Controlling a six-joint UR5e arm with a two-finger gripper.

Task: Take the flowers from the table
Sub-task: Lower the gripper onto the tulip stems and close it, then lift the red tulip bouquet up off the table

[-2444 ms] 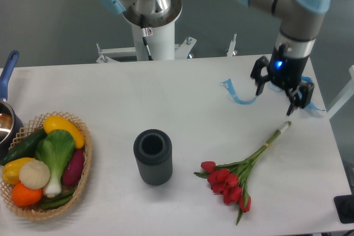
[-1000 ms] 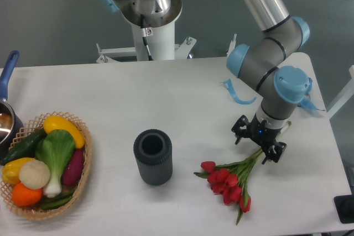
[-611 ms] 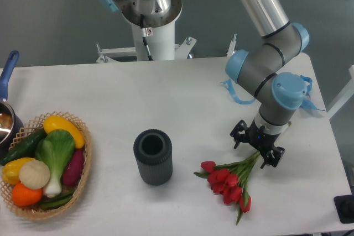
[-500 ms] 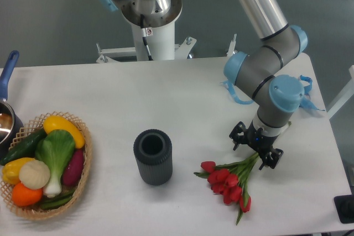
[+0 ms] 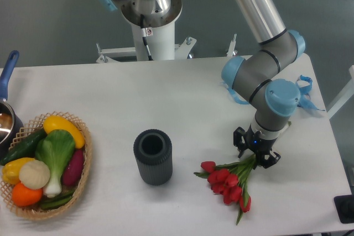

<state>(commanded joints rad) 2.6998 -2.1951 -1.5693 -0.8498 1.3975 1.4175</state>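
We are looking at a robotics lab: a grey-and-blue jointed robot arm (image 5: pixel 260 75) is reaching over a plain white rounded-corner bench (image 5: pixel 110 98), its white pedestal base (image 5: pixel 155 37) is standing bolted behind, against bare grey flooring.

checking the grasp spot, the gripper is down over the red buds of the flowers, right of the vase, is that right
Not quite. The gripper is down over the green stems of the flowers, just above the red buds, not over the buds themselves. It is right of the vase, as the camera view shows.
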